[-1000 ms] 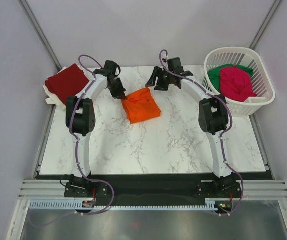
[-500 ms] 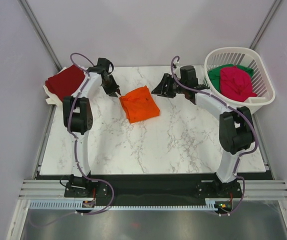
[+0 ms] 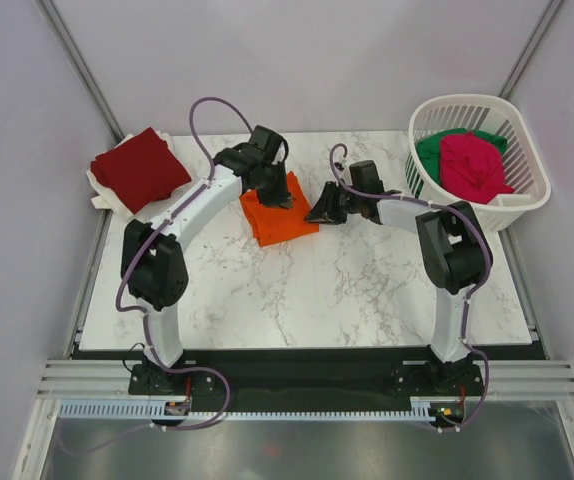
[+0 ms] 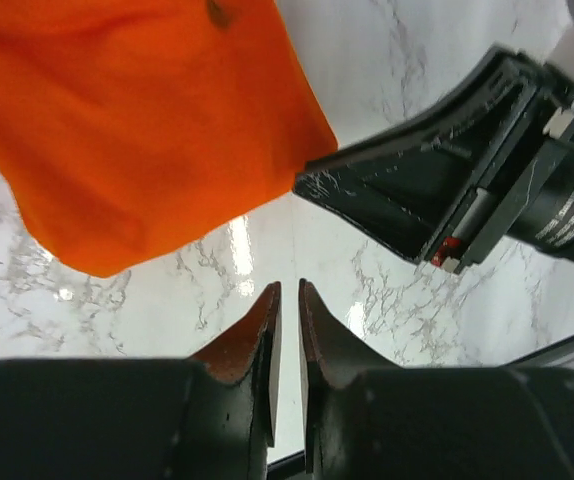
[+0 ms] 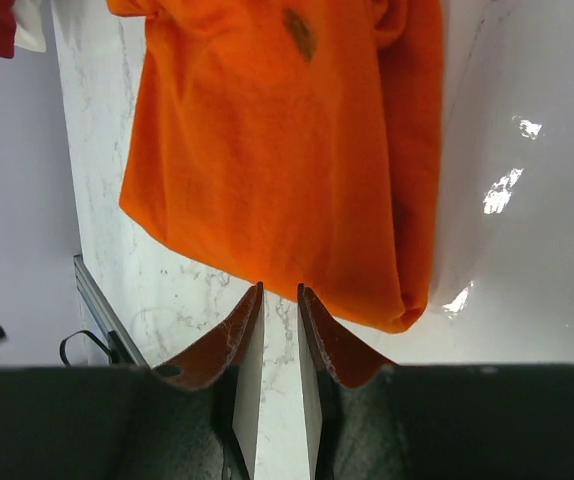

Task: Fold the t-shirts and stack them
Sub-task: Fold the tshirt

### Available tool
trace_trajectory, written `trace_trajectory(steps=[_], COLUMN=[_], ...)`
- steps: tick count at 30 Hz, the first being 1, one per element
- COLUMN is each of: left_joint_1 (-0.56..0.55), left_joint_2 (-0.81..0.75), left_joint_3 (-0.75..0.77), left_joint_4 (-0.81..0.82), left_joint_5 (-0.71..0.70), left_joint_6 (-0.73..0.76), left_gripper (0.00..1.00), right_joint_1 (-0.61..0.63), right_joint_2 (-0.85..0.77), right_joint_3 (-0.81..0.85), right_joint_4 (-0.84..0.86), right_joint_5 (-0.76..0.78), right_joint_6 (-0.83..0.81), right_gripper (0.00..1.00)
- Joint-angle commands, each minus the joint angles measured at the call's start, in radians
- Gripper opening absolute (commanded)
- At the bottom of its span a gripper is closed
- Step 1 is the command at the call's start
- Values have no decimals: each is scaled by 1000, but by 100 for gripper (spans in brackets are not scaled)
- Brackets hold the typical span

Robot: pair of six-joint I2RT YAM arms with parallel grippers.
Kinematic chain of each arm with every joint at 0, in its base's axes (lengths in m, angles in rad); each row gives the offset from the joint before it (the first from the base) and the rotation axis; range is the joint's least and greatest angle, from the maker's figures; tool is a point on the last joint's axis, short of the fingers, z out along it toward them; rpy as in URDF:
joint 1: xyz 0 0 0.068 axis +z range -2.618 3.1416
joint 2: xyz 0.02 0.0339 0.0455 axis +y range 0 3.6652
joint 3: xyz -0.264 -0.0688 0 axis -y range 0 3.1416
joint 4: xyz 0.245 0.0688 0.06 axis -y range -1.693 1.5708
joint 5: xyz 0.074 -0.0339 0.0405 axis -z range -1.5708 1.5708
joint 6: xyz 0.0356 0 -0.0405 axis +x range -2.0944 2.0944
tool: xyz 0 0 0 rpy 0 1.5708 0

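Observation:
A folded bright orange t-shirt [image 3: 285, 220] lies on the marble table at the middle back. My left gripper [image 3: 277, 196] hovers over its far part, jaws nearly together and empty; in the left wrist view [image 4: 289, 290] the orange shirt [image 4: 147, 120] lies beyond the tips. My right gripper [image 3: 319, 214] is low at the shirt's right edge, jaws nearly together and empty [image 5: 279, 290], tips just short of the orange cloth [image 5: 287, 140]. A folded dark red t-shirt [image 3: 139, 167] lies at the far left. The magenta-pink t-shirt [image 3: 473, 165] and green t-shirt [image 3: 433, 152] lie crumpled in the basket.
The white lattice basket [image 3: 527, 200] stands at the back right, off the table's corner. A white cloth edge [image 3: 102, 198] shows under the dark red shirt. The right gripper's body [image 4: 447, 190] shows close by in the left wrist view.
My left gripper has swung from the shirt's left side to over its far part. My right gripper has come down and back toward me to the shirt's right edge. The shirts have not moved.

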Motion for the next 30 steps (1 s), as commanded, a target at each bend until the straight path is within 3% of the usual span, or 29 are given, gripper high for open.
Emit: trace_trajectory(steps=[1,13,22,28,30], left_joint_1=[-5,-10,-10,-13,-13], left_joint_2=[33,104,52,-23,-95], left_joint_3=[-48,-158,-528,-638,-649], left_joint_4=[27,34,131,169,168], left_joint_5=[-2,-127,-222,-177,-162], left_joint_6=[19,-8,-84,-98,-89], left_gripper=[18,16,15,15,17], right_joint_1=[-2,-5,-11,-11,-9], right_joint_2=[33,115,125,106,81], right_joint_3=[28,14,20,35,43], right_joint_4=[55,35,18,-2,-25], right_joint_5=[-27,-13,-4,-4,0], right_joint_6=[-5,-25,-34,-51,-57], right_gripper=[27,26,27,36,45])
